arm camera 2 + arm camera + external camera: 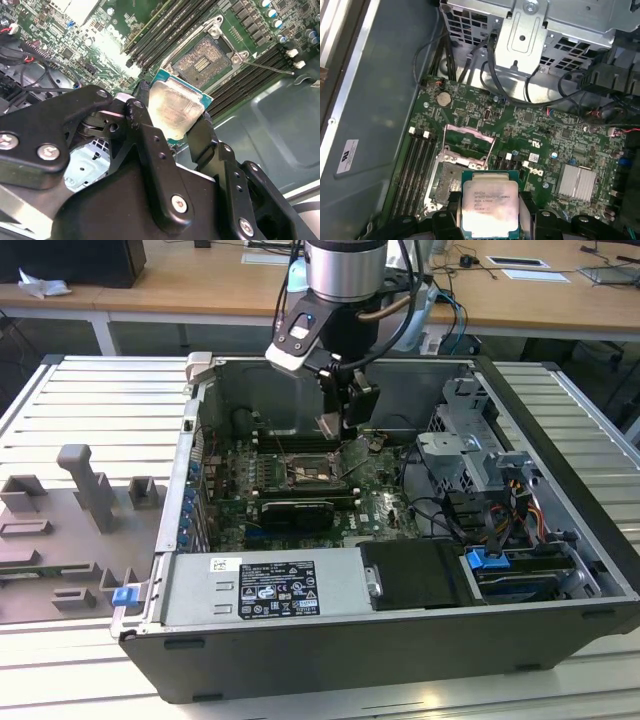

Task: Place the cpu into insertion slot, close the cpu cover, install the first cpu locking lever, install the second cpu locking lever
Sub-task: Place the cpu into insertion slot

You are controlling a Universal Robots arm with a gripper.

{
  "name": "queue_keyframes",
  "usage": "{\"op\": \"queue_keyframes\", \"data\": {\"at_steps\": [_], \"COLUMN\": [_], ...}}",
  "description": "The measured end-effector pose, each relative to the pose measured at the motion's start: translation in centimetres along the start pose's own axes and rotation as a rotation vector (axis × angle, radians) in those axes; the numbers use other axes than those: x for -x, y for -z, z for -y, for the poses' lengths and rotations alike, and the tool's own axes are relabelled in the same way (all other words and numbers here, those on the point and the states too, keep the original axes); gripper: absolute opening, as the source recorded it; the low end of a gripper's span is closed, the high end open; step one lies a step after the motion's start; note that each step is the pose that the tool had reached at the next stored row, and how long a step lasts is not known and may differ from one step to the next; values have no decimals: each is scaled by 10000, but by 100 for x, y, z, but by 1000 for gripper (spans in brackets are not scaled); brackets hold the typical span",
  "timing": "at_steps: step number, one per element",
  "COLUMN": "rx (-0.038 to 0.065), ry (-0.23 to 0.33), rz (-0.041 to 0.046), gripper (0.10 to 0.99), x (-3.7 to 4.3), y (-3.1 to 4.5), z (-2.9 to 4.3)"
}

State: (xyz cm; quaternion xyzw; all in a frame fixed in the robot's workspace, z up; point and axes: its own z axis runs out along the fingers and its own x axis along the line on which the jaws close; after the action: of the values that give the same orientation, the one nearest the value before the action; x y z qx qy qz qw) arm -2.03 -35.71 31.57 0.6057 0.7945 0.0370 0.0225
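The gripper (pixel 172 125) grips the cpu (pixel 490 207) by opposite edges, holding it flat just over the near edge of the insertion slot (pixel 202 61), while the cpu cover (pixel 469 129) stands swung open beyond the slot, leaving it bare.

Bright, even overhead light in the exterior view; the table (pixel 90 390) slats shine pale; the case (pixel 400 660) interior lies in shade; in both wrist views the cpu (pixel 172 112) (pixel 490 207) top carries soft glare; a washed-out patch burns on the board (pixel 112 45) in the second wrist view.
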Motion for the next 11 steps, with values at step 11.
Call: {"op": "queue_keyframes", "data": {"at_steps": [11], "rx": [-73], "ry": [-1017], "rz": [66], "gripper": [541], "x": [-10], "y": [-158], "z": [30]}}
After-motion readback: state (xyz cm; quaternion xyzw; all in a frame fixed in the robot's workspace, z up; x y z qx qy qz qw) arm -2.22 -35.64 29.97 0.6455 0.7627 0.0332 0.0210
